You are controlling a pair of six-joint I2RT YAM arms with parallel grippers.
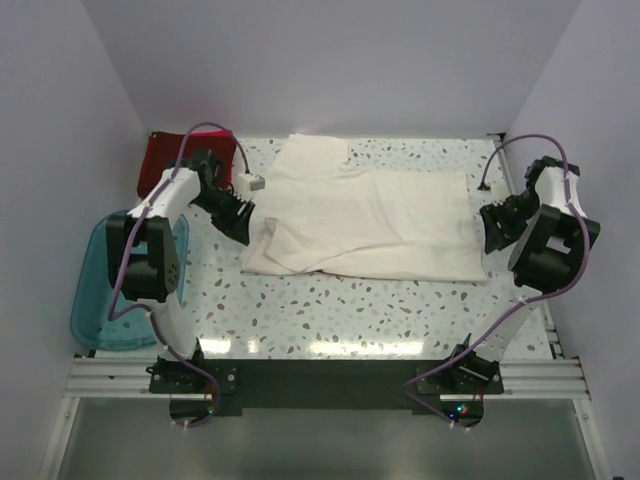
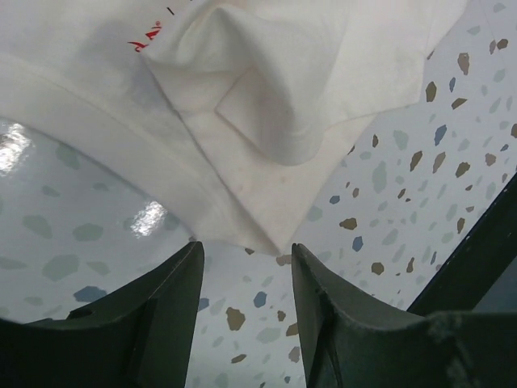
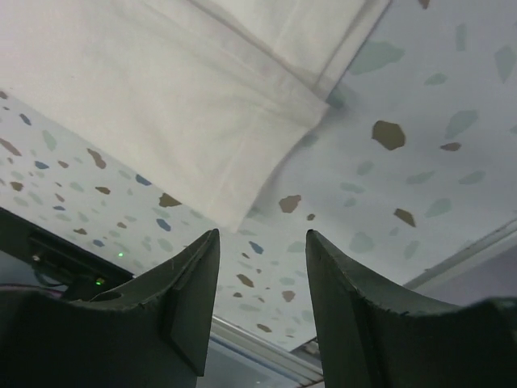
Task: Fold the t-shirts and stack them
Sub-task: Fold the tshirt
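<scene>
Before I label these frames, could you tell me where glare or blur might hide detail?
Top external: a glare band along the near edge of the table. Left wrist: two glare patches beside the cream-white t-shirt. Right wrist: no glare; the right gripper is in shadow.

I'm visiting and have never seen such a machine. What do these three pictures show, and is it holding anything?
Two robot arms are bolted at the near edge of a speckled table. One picture looks down from above; the other two come from a camera on each wrist, so the dark prongs there are its fingers. A cream-white t-shirt lies spread on the table. The left gripper is by its left edge, the right gripper by its right edge; both are open and hold nothing. A dark red cloth lies far left, a teal plastic tub beside the left arm.
</scene>
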